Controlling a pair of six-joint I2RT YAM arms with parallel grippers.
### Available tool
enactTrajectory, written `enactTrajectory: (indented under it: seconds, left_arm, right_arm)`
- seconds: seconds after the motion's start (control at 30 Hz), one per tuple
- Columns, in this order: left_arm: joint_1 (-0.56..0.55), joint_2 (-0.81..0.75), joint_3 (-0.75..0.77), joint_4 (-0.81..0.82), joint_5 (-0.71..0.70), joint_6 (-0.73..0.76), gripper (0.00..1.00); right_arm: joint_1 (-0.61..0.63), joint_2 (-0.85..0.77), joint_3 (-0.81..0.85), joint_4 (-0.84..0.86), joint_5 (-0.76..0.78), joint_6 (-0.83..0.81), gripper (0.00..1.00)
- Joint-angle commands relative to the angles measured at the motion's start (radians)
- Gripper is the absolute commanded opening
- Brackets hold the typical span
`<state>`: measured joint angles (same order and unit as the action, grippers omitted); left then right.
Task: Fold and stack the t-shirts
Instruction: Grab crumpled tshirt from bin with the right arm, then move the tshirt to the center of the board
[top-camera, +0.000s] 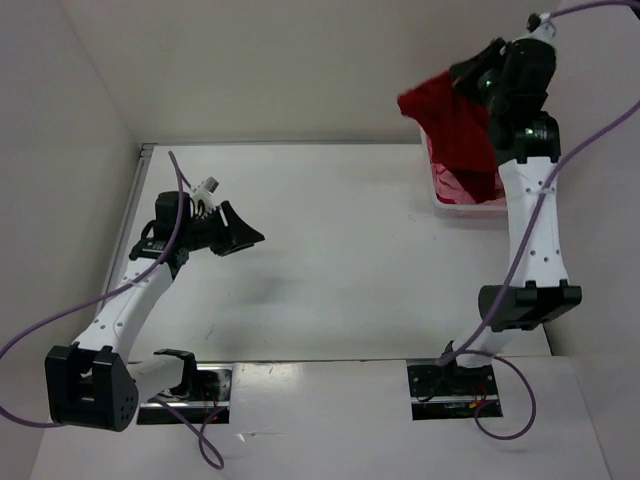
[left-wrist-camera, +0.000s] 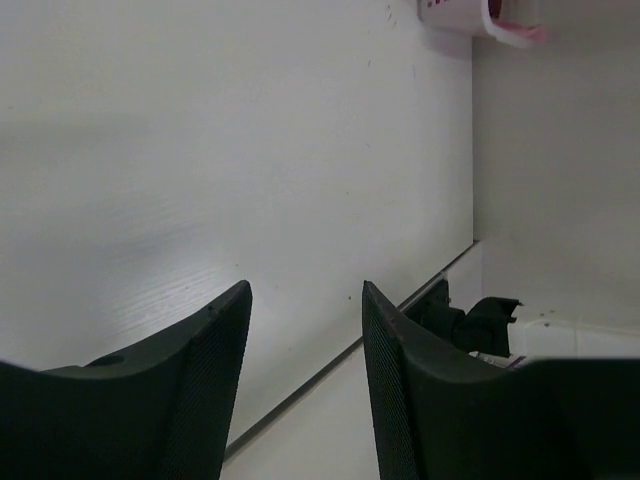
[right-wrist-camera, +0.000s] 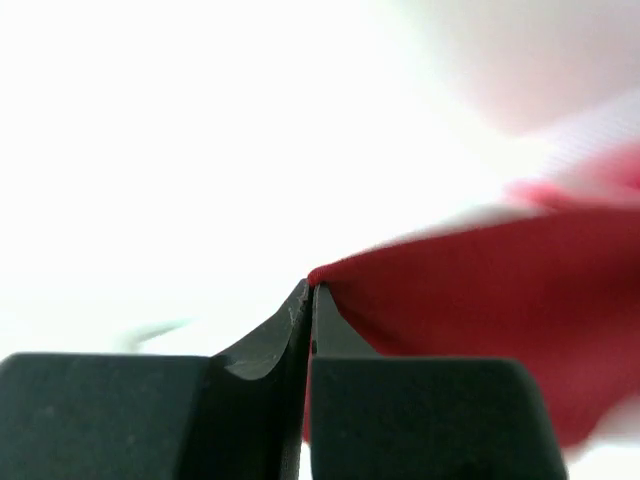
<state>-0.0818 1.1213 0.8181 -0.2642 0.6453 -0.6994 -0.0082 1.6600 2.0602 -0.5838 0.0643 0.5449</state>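
A dark red t-shirt (top-camera: 462, 130) hangs in the air above the white basket (top-camera: 441, 203) at the back right, its lower end still reaching into the basket. My right gripper (top-camera: 462, 76) is shut on the shirt's top edge; in the right wrist view the jaws (right-wrist-camera: 311, 290) meet on a fold of the red cloth (right-wrist-camera: 480, 300). Bright pink cloth (top-camera: 470, 190) lies in the basket under it. My left gripper (top-camera: 248, 238) hovers over the left half of the table, open, with nothing between its fingers (left-wrist-camera: 215, 370).
The white table (top-camera: 330, 250) is walled on the left, back and right. The basket (left-wrist-camera: 470, 18) shows at the top edge of the left wrist view with a strip of pink in it. The right arm's base (left-wrist-camera: 470, 320) stands by the table's near edge.
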Motion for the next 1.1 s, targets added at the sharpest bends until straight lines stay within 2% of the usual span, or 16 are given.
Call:
enactTrajectory:
  seconds: [0.0, 0.1, 0.23, 0.33, 0.43, 0.53, 0.57, 0.6, 0.63, 0.67, 0.73, 0.8, 0.83, 0.87, 0.97, 1.07]
  left_arm:
    - [0.005, 0.009, 0.064, 0.052, -0.050, -0.046, 0.56]
    - [0.014, 0.020, 0.073, 0.075, -0.073, -0.080, 0.56]
    - [0.091, 0.011, 0.082, 0.043, -0.102, -0.106, 0.56]
    - [0.143, 0.011, 0.095, 0.034, -0.102, -0.124, 0.56]
    - [0.165, 0.020, 0.076, 0.068, -0.082, -0.155, 0.57]
    - [0.174, 0.008, 0.076, 0.004, -0.145, -0.106, 0.57]
    - [0.183, -0.003, 0.091, -0.015, -0.174, -0.086, 0.57]
    - [0.183, -0.003, 0.102, -0.029, -0.211, -0.060, 0.58]
    - [0.183, -0.003, 0.102, -0.041, -0.222, -0.060, 0.58]
    - [0.192, -0.012, 0.102, -0.041, -0.222, -0.051, 0.58]
    - [0.192, -0.012, 0.102, -0.050, -0.266, -0.040, 0.58]
    - [0.192, -0.012, 0.102, -0.061, -0.312, -0.016, 0.58]
    - [0.192, -0.012, 0.092, -0.061, -0.328, -0.015, 0.58]
    - [0.192, -0.012, 0.092, -0.070, -0.341, 0.001, 0.58]
    - [0.154, -0.003, 0.043, -0.108, -0.395, 0.059, 0.60]
    - [0.081, -0.003, -0.028, -0.145, -0.427, 0.060, 0.64]
  right_arm:
    - [0.010, -0.075, 0.167, 0.154, -0.406, 0.171, 0.00]
    - [0.010, -0.014, 0.416, 0.264, -0.606, 0.340, 0.00]
    - [0.019, -0.005, 0.440, 0.522, -0.780, 0.613, 0.00]
    - [0.089, 0.003, 0.469, 0.634, -0.825, 0.699, 0.00]
    - [0.143, 0.026, 0.493, 0.589, -0.823, 0.653, 0.00]
    - [0.143, -0.063, 0.184, 0.625, -0.888, 0.563, 0.00]
    - [0.143, -0.098, -0.059, 0.625, -0.864, 0.462, 0.00]
    - [0.131, -0.144, -0.178, 0.653, -0.842, 0.428, 0.00]
    - [0.098, -0.144, -0.386, 0.677, -0.851, 0.428, 0.00]
    - [0.080, -0.144, -0.481, 0.750, -0.872, 0.428, 0.00]
    - [0.053, -0.103, -0.663, 0.733, -0.844, 0.374, 0.00]
    - [0.040, -0.060, -0.699, 0.549, -0.754, 0.226, 0.20]
    - [0.040, -0.024, -0.700, 0.465, -0.618, 0.190, 0.28]
    - [0.040, -0.023, -0.700, 0.385, -0.588, 0.166, 0.33]
    - [0.040, -0.128, -0.783, 0.328, -0.421, 0.155, 0.56]
    - [0.040, -0.250, -0.909, 0.285, -0.357, 0.164, 0.56]
